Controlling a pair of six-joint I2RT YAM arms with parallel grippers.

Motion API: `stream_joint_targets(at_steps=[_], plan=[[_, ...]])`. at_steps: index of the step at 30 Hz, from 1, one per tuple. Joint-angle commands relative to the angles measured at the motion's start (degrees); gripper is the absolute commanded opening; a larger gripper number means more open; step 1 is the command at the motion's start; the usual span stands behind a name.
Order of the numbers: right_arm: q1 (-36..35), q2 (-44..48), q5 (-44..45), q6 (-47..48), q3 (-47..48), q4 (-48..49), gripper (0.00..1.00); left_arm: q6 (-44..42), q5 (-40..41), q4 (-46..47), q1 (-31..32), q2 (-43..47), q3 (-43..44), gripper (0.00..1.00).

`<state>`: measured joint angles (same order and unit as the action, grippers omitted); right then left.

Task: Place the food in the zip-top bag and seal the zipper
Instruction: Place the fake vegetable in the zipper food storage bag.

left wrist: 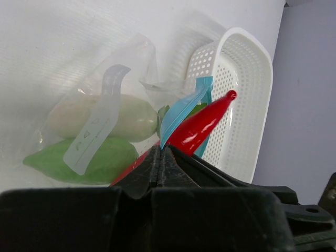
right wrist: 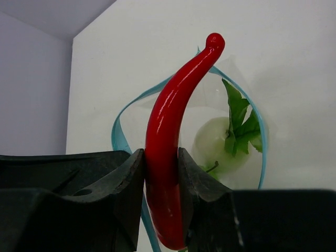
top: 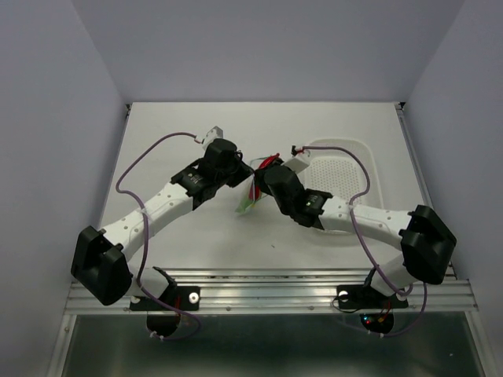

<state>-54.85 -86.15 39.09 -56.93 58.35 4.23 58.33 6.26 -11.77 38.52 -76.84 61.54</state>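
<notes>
My left gripper (left wrist: 160, 149) is shut on the light-blue zipper (left wrist: 184, 107) at the rim of the clear zip-top bag (left wrist: 113, 89), holding the bag above the table. Inside the bag lie the white radish (left wrist: 105, 118) and the flat green pod (left wrist: 79, 157). My right gripper (right wrist: 161, 157) is shut on the red chili (right wrist: 168, 115). The chili stands in front of the bag's open mouth, whose zipper (right wrist: 119, 131) forms a loop, with the radish (right wrist: 212, 144) visible behind it. In the top view both grippers meet mid-table at the bag (top: 250, 200).
The white perforated basket (top: 346, 169) lies on the table at the right, just behind my right arm, and shows beside the bag in the left wrist view as the basket (left wrist: 247, 94). Grey walls enclose the table on three sides.
</notes>
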Motion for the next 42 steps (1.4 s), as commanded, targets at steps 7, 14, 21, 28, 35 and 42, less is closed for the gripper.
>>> stream_joint_targets(at_steps=[7,14,21,28,35,42], plan=[[-1.1,-2.0,0.1,-2.7,1.2,-1.0,0.29,1.9,2.3,2.1,0.1,3.8,0.3,0.00],[-1.1,-0.9,-4.5,-1.9,1.1,-1.7,0.31,2.0,1.6,3.1,0.1,3.1,-0.1,0.00],[-1.1,-0.5,-8.8,-0.1,2.2,-2.2,0.45,1.8,0.7,3.6,0.1,2.8,-0.3,0.00],[-1.1,0.2,-6.8,1.0,4.4,-7.5,0.73,1.5,0.5,3.5,0.1,3.6,-0.7,0.00],[-1.1,1.3,-4.1,3.3,7.2,-11.7,0.81,0.8,-1.2,3.9,0.1,4.0,-1.2,0.00],[-0.6,0.7,-2.4,4.9,10.7,-16.8,0.86,1.1,-1.9,4.1,0.1,4.5,-1.6,0.00]])
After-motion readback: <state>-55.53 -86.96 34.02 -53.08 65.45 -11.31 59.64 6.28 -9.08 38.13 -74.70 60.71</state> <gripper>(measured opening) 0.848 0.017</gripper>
